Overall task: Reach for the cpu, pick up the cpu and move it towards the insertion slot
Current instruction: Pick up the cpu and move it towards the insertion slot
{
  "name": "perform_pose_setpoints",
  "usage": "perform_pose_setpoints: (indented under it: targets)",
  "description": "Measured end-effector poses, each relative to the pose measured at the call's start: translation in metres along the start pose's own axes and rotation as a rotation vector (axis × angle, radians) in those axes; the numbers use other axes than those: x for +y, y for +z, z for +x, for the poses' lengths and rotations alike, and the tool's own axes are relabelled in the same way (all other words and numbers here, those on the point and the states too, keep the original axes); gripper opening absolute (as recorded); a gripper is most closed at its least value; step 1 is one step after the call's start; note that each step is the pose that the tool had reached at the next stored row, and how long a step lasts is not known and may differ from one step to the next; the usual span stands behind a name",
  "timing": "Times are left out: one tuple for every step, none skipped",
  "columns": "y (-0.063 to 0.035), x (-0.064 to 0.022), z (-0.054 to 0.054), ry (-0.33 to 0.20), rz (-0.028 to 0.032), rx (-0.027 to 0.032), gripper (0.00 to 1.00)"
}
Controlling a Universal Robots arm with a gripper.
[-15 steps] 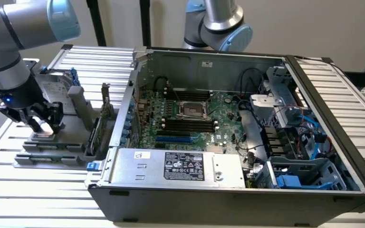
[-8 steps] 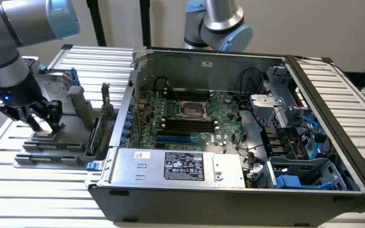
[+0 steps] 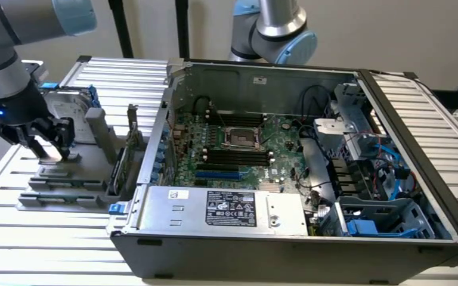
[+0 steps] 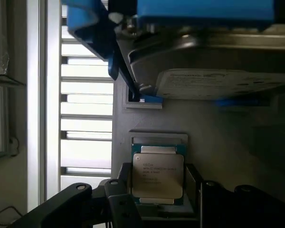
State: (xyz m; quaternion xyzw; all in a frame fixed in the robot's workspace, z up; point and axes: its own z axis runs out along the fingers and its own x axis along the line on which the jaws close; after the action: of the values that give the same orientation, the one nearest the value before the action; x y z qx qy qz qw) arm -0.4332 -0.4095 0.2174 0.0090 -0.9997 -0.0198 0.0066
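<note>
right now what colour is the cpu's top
Silvery grey cpu lid with dark print; clearest in the wrist view.

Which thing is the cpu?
Beside the open black computer case, on the exterior view's left, a grey plastic holder sits on the white slatted table. The gripper is right over the cpu there. It is a small flat silvery square chip with printed writing, far smaller than the big silver hard drive with blue rails.
</note>
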Motion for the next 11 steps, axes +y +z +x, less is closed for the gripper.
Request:
perform_pose_setpoints:
  targets:
    - [-0.0045,-0.0001,0.000,0.000,-0.0001,-0.0002,0.54]
    - [-0.0089,-0.0003,0.000,0.000,-0.0001,0.0000,0.54]
    - [-0.0135,-0.0004,-0.001,0.000,-0.0002,-0.0002,0.54]
    - [-0.0179,-0.0004,-0.001,0.000,-0.0002,-0.0002,0.54]
    - [-0.0225,-0.0003,-0.002,0.000,-0.0001,0.0000,0.54]
    - [-0.0270,-0.0001,-0.003,0.000,-0.0001,-0.0001,0.54]
    - [-0.0318,0.0000,-0.004,0.000,-0.0002,-0.0001,0.54]
    - [-0.0364,0.0001,-0.006,0.000,-0.0002,-0.0002,0.54]
    - [-0.0409,-0.0001,-0.009,0.000,-0.0002,-0.0001,0.54]
    - [-0.0454,-0.0005,-0.012,0.000,-0.0002,0.0003,0.54]
    - [-0.0501,-0.0010,-0.015,0.000,0.0000,0.0009,0.54]
